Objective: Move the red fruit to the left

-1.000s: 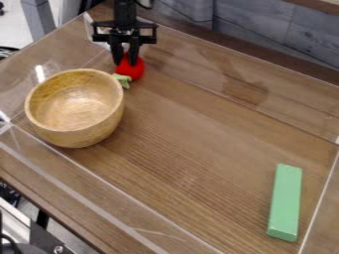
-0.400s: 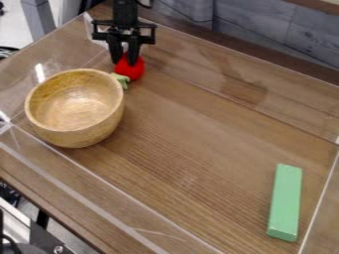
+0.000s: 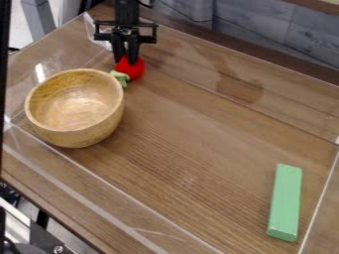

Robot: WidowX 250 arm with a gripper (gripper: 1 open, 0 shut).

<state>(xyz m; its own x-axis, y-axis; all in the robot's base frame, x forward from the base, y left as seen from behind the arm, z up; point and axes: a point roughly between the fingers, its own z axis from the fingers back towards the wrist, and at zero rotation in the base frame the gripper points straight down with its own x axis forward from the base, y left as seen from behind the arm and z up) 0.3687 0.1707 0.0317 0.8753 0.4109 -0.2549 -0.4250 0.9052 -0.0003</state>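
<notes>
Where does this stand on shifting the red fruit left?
The hand is already down at the red fruit, which sits just behind the wooden bowl, leafy end toward it. Whether it is gripped I cannot tell. Finishing the leftward move and letting go appear to remain.

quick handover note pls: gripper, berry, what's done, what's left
Gripper: fingers down at the top of the red strawberry; grip not clear from this view.
Strawberry: on or just over the table, beside the wooden bowl's far rim, leafy end toward the bowl.
Done: gripper is at the fruit.
Left: can't confirm the leftward move is finished; check grip, then finish or release.
</notes>
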